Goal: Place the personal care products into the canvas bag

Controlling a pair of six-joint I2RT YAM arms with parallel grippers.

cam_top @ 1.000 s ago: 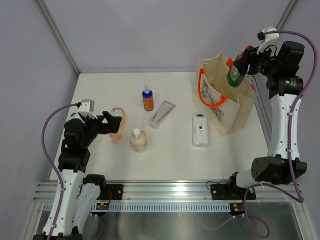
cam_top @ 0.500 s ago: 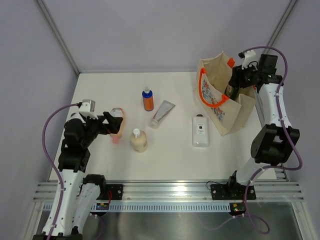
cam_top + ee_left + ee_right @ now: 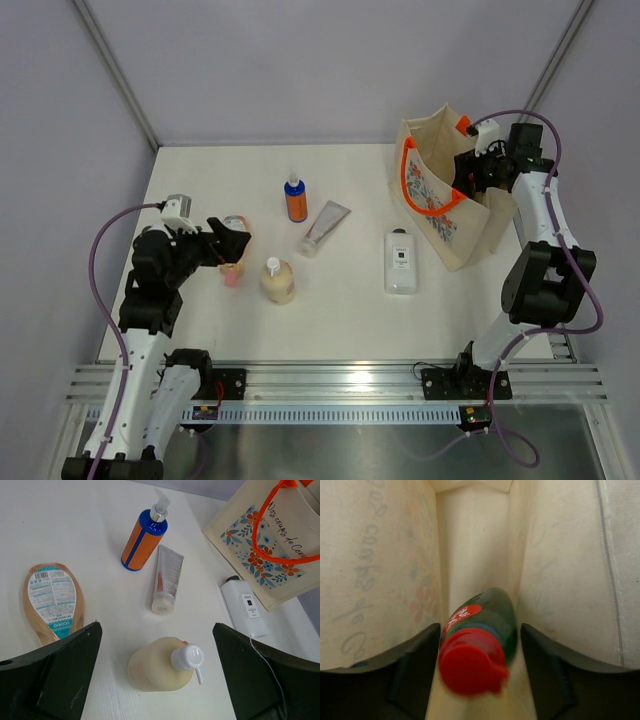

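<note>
Five containers out on white table (image 3: 200,180), one inside beige canvas tote bag (image 3: 440,205) with orange handles.
Left of bag, nearest first: left gripper (image 3: 232,250), jaws spread wide, empty; cream pump bottle (image 3: 278,282); flat peach tube (image 3: 52,600); flat white rectangular bottle (image 3: 400,262), just beside bag; silver tube (image 3: 325,227); orange bottle with blue cap (image 3: 295,200). Inside bag: green red-capped bottle (image 3: 487,615), flanked by right gripper (image 3: 472,172) jaws, parted; gripped or loose, cannot tell.

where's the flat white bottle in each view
Top external: flat white bottle lies centre-right, just left of the canvas bag.
Left wrist: right edge, below the bag.
Right wrist: not in it; this view looks inside the bag.
Shared landmark: the canvas bag.
</note>
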